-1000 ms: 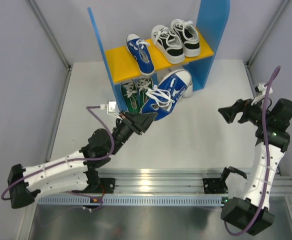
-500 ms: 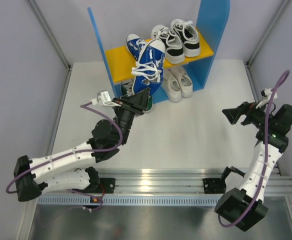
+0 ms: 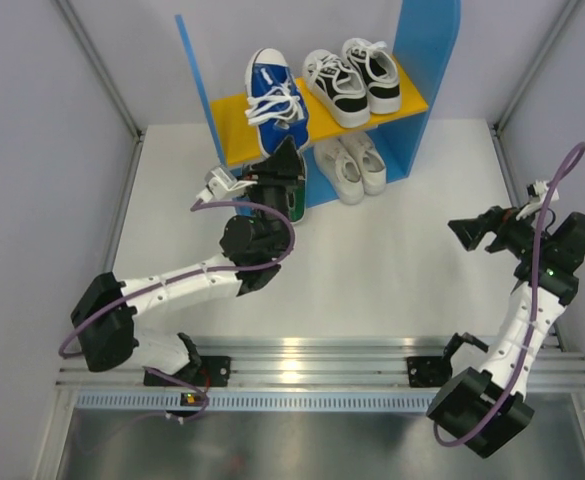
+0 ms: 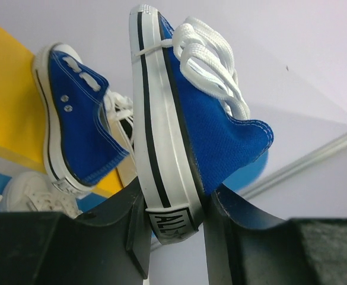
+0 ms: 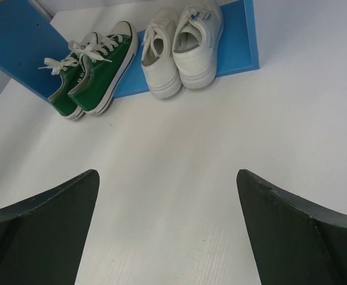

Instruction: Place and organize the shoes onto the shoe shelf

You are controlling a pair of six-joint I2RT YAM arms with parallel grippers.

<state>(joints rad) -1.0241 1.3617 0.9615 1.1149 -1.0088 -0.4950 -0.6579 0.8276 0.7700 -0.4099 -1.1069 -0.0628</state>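
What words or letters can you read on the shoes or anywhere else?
"ALL": on the heel patch of the blue sneaker pinched in the left gripper; anything below those letters is hidden.
Heel patch of the other blue sneaker, on the yellow shelf board: too blurred to read.
White sneakers, green sneakers, black-and-white sneakers: no readable writing.

**Left wrist view:** the fingers of the left gripper mask the heel badge of the clamped blue shoe beyond the letters "ALL". A white shoe to their left is half covered.

**Right wrist view:** both fingers of the right gripper run off the lower edge.
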